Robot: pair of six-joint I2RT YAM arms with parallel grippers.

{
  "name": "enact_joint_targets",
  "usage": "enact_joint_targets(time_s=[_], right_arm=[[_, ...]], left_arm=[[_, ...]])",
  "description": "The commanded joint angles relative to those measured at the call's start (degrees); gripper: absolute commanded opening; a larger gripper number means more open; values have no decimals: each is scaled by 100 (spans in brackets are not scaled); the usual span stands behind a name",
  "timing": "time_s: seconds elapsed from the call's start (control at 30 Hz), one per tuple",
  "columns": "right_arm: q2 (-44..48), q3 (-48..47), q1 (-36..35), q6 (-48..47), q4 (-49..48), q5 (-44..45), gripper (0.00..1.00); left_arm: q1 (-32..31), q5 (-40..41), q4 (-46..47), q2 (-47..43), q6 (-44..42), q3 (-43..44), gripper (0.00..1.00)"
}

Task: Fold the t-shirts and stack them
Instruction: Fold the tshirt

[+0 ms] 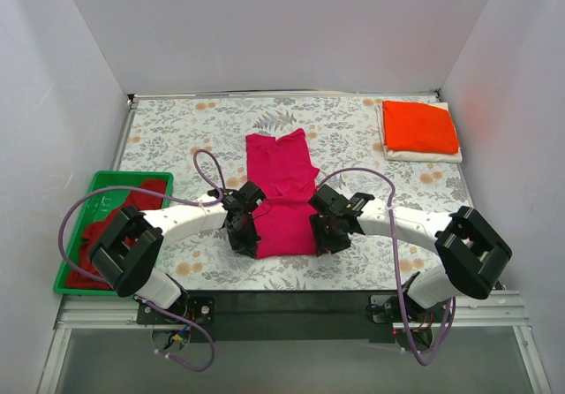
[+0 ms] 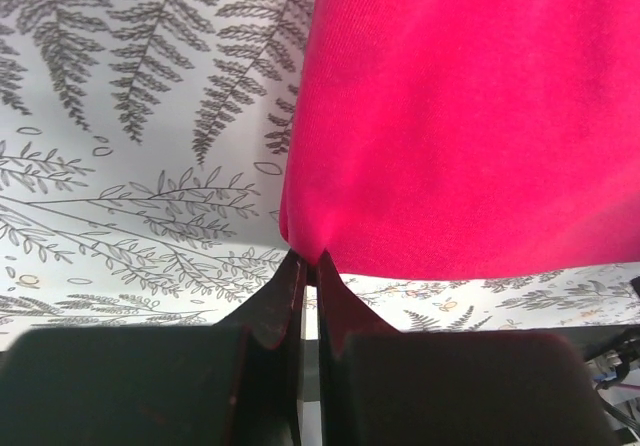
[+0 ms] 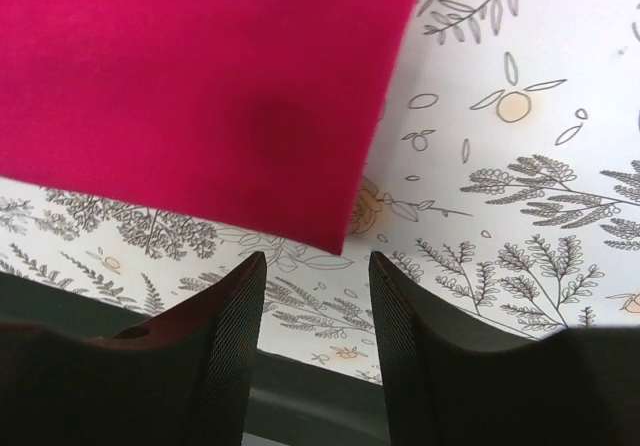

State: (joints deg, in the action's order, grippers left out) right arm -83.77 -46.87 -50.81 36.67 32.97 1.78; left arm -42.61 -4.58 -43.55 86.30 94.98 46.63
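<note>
The magenta-pink t-shirt (image 1: 282, 191) lies folded into a long strip in the middle of the table. My left gripper (image 1: 244, 235) is shut on its near left corner (image 2: 305, 238). My right gripper (image 1: 327, 235) is open just short of the near right corner (image 3: 335, 231), not touching it. An orange-red t-shirt (image 1: 418, 125) lies folded on a folded white t-shirt (image 1: 424, 155) at the back right. A darker red t-shirt (image 1: 97, 226) lies crumpled in the green tray (image 1: 101, 180) at the left.
The table wears a floral cloth (image 1: 177, 138). White walls close in on three sides. The table's near edge and a black rail (image 1: 291, 304) run just on the near side of both grippers.
</note>
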Motion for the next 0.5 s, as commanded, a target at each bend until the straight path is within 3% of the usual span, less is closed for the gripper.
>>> enact_joint_targets(time_s=[0.0,0.1,0.47], right_arm=[[71,108,141,165,-124,121,44],[89,152,176,174,-203,130,37],[36,143,185,201,-317,50,35]], left_arm=[[-19,133,-303,-219,-14,66,0],[-19,124,-303,-210,-50,13,0],[-28,98,-286,-140,-120,92,0]])
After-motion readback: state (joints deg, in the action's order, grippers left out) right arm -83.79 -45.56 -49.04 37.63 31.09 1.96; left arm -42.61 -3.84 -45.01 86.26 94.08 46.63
